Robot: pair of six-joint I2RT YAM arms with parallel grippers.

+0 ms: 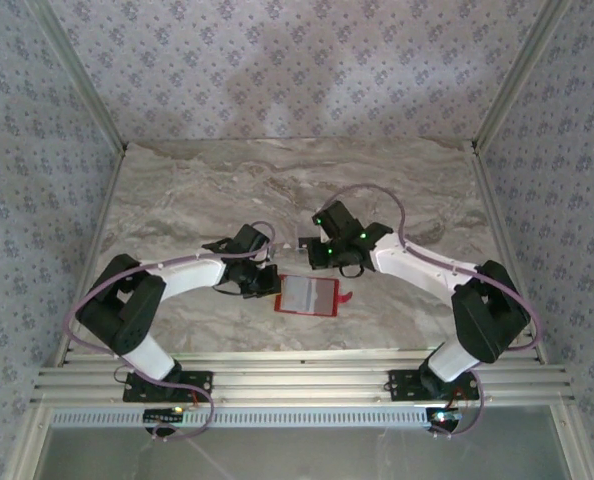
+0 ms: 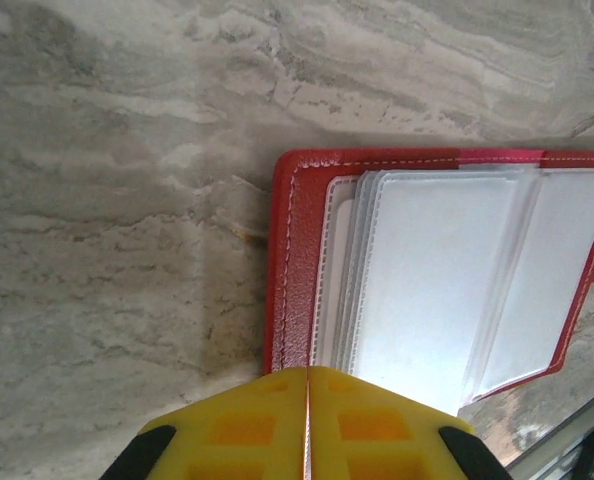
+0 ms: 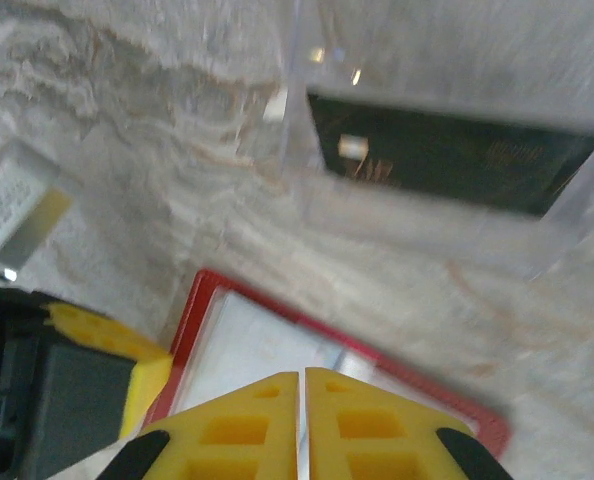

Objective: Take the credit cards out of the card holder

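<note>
The card holder [image 1: 307,295] lies open, clear sleeves up, on the counter [image 1: 397,190] between my arms. My left gripper [image 2: 307,385] is pressed together at its red edge. My right gripper [image 3: 302,388], also pressed together, hangs over its pale inside.

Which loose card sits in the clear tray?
The dark rectangular card, inside the clear plastic tray.
</note>
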